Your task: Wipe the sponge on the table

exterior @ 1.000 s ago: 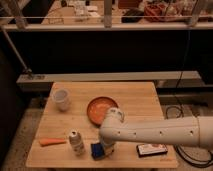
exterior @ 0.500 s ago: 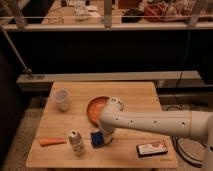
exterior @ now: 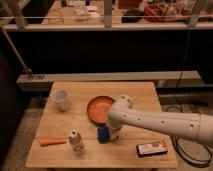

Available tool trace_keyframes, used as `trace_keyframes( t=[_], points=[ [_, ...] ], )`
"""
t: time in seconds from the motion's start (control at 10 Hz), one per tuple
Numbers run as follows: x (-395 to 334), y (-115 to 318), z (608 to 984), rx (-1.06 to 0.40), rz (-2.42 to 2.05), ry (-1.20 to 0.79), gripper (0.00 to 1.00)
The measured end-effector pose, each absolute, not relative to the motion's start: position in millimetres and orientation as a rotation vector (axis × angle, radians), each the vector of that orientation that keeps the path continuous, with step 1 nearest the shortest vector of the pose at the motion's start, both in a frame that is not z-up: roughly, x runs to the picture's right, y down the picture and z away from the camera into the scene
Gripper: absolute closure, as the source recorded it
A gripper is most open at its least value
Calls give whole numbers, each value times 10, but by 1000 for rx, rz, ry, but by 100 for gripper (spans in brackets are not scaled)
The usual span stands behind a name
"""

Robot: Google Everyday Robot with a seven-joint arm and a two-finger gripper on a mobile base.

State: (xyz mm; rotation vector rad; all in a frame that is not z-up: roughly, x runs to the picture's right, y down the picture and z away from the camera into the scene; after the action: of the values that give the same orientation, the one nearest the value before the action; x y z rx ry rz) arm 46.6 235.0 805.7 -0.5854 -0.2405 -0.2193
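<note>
The small dark-blue rectangular sponge (exterior: pixel 103 134) sits on the light wooden butcher-block bench (exterior: pixel 65 122), in its front half and a little right of the middle. It looks like a compact block standing on a narrow side, dark all over from this view. Any paler face is turned away or too dim to make out. Its lower edge seems to meet the wood, which is what a wipe needs, since the sponge has to press on the surface as it slides.

The end effector (exterior: pixel 112 135) is right against the sponge's right side, under the white arm that reaches in from the right edge of the view and bends down at the wrist. Whether it is clamped on the sponge or only pressed beside it cannot be told from here, because the wrist covers that spot. My judgement is that this low, side-on pose suits dragging the sponge across the planks. How much of the wiping lies behind or ahead is not settled.

Just behind the sponge lies a round orange-red shallow bowl (exterior: pixel 99 107), partly under the wrist. To the left stands a small pale metal can (exterior: pixel 76 141), near the sponge, with an orange carrot (exterior: pixel 51 142) beyond it. A white cup (exterior: pixel 61 99) stands at the back left. A flat red-and-white box (exterior: pixel 152 148) lies at the front right, well apart from the sponge.
</note>
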Motion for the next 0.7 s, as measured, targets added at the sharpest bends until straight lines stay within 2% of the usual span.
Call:
trace_keyframes(
  t=[0.3,0.7],
  points=[
    [805,2442,8063,-587,-156,-217,100],
    [1084,2765,7804,-606,-108,-182,100]
  ],
)
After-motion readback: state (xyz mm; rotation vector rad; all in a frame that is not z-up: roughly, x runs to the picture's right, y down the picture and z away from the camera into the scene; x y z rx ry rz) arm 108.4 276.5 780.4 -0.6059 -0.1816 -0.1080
